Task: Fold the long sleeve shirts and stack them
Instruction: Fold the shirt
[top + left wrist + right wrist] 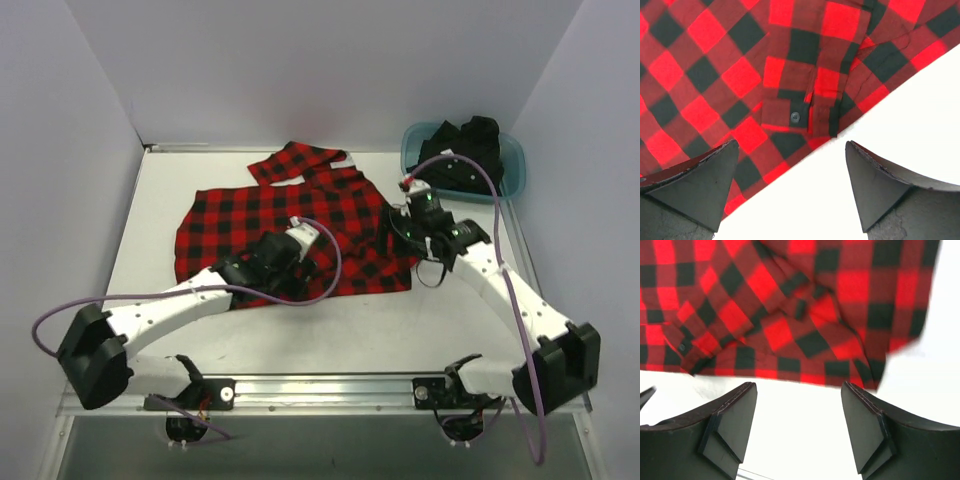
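Near the front edge of the table (330, 335), both arms reach over the red-and-black flannel shirt (250, 215), which is spread flat mid-table. The left gripper (791, 146) hovers wide open over the near hem, where a buttoned cuff (795, 116) lies across the body. The right gripper (799, 386) is parted and empty at the shirt's right edge. Farther off, one sleeve (295, 160) sticks out, and the black shirt (465, 140) sits bundled in the teal tub (410, 150) (apparently untouched). Folding looks barely begun, and stacking remains.
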You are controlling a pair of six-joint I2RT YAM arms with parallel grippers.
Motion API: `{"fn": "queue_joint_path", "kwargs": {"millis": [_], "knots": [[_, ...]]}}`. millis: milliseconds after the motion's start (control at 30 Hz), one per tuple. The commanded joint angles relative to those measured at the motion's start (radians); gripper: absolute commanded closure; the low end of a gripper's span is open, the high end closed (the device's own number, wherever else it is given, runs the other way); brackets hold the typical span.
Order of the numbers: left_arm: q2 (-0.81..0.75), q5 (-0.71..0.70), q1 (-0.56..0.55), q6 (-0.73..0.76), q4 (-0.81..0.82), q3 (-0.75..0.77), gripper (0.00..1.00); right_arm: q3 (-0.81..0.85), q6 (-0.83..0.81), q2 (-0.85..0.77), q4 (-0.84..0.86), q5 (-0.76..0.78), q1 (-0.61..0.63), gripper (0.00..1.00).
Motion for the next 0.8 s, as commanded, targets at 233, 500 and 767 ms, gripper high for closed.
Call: {"fn": "queue_joint_path", "kwargs": {"millis": [233,500,767], "knots": [[0.377,-0.299,-0.166,0.051,-0.002,0.16,0.16,-0.357,0.157,-0.295,0.098,-0.006,-0.088,0.28],[0.457,-0.269,-0.165,0.029,0.034,0.195,0.34,-0.387,0.157,-0.303,0.099,-0.021,-0.094,0.28],[0.523,-0.215,-0.156,-0.007,0.031,0.189,0.35,-0.404,0.165,-0.301,0.111,-0.023,-0.096,0.28]]}}
